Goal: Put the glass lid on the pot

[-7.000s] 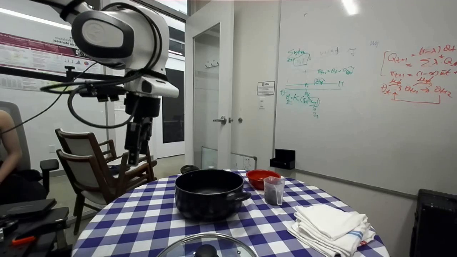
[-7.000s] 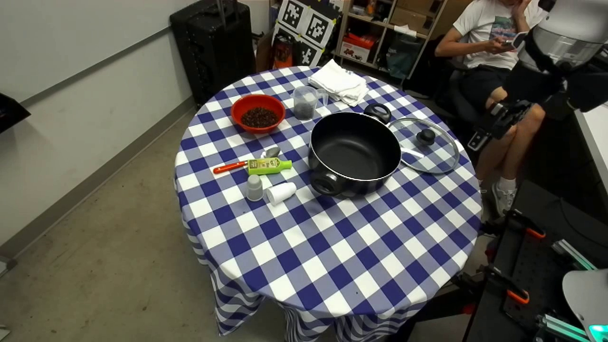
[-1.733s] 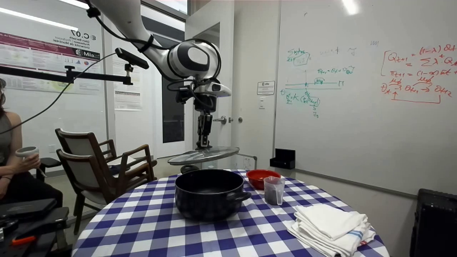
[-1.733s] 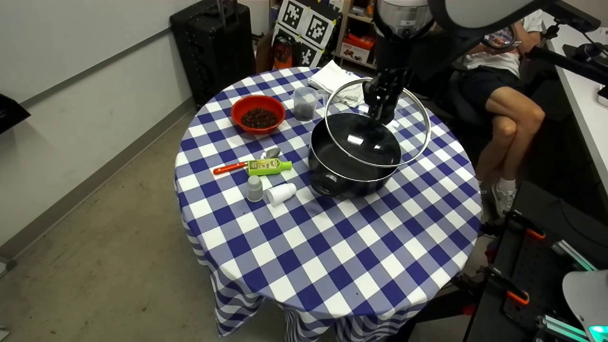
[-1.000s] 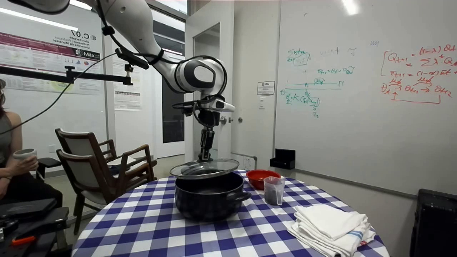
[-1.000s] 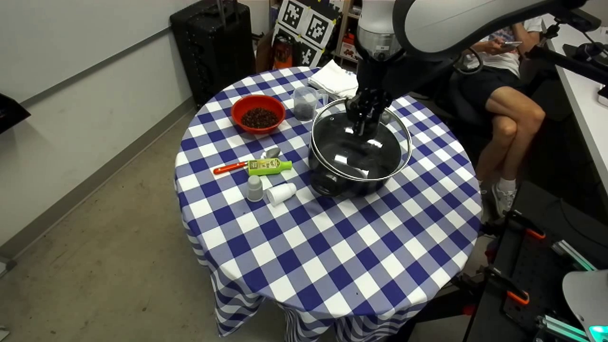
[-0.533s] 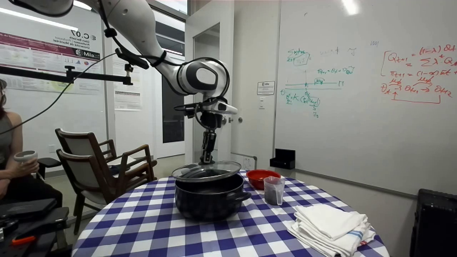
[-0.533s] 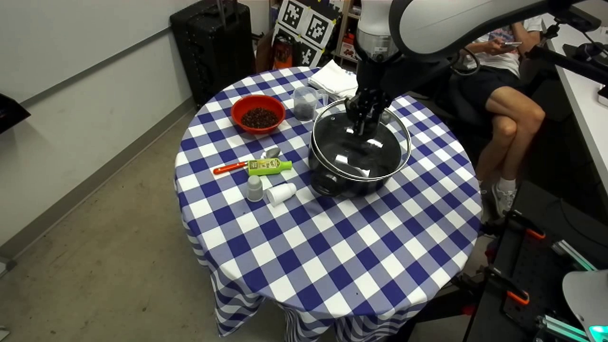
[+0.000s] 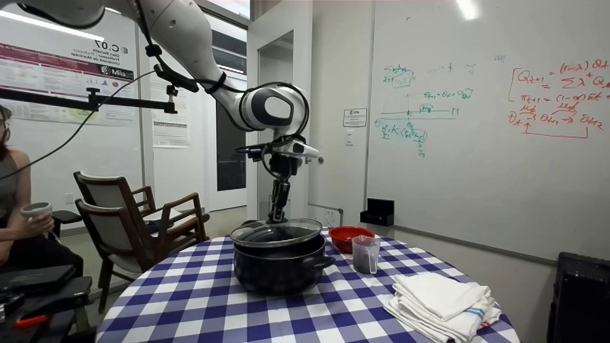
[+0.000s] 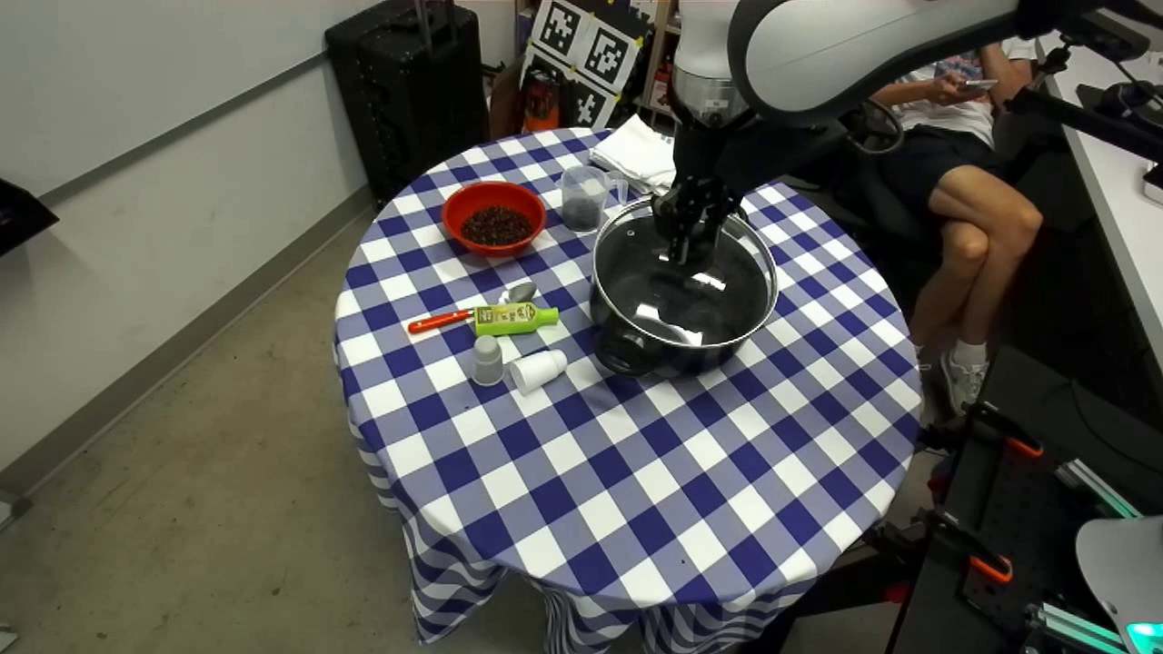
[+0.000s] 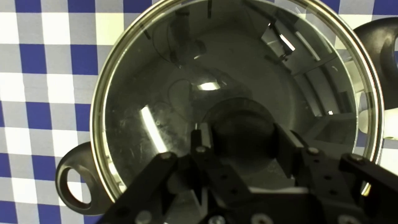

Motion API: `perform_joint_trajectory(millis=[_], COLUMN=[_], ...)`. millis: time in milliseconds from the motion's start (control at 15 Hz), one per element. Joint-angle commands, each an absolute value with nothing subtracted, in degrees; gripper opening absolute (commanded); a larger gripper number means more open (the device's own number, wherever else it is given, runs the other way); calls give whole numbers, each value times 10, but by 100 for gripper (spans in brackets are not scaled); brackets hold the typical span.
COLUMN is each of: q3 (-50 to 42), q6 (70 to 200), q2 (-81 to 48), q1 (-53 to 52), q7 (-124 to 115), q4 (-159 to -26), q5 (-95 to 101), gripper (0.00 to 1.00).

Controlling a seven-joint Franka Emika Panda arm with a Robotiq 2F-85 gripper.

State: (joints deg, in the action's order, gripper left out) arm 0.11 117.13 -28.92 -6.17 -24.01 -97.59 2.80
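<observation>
We're seeing the gripper [image 11: 245,137] clamped on the knob [image 11: 243,129] of the glass lid [image 9: 264,236] — it's hanging tilted over the pot [image 9: 280,275], rim contact unclear — while a red bowl [image 9: 340,242] and clear jug [image 9: 366,257] are sitting near the pot.

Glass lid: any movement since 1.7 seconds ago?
Yes, downward. In an exterior view, the glass lid then showed wholly above the rim of the unmoved pot; now it overlaps that rim.

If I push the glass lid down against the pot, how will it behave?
The glass lid is probably rigid but breakable: clear glass with a thin shiny rim. It may tilt or swivel, since the end effector grips only its central knob. Grabbed elsewhere, its glossy, reflective glass would likely slip.
</observation>
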Motion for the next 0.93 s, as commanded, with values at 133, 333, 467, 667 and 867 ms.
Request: perform_joint_trajectory(millis=[133,333,467,667,867], q3=[-9,-11,-11,-9,-7], q6=[1160,1161,1161,1153,1155], q2=[-302,-307,-308,-305,-303], q1=[-60,-58,-57,-57,-57], q7=[-235,-234,-233,-230,-230], q4=[-940,-936,-936,-942,-947], q5=[18,16,15,10,3], gripper=[25,25,25,25,25])
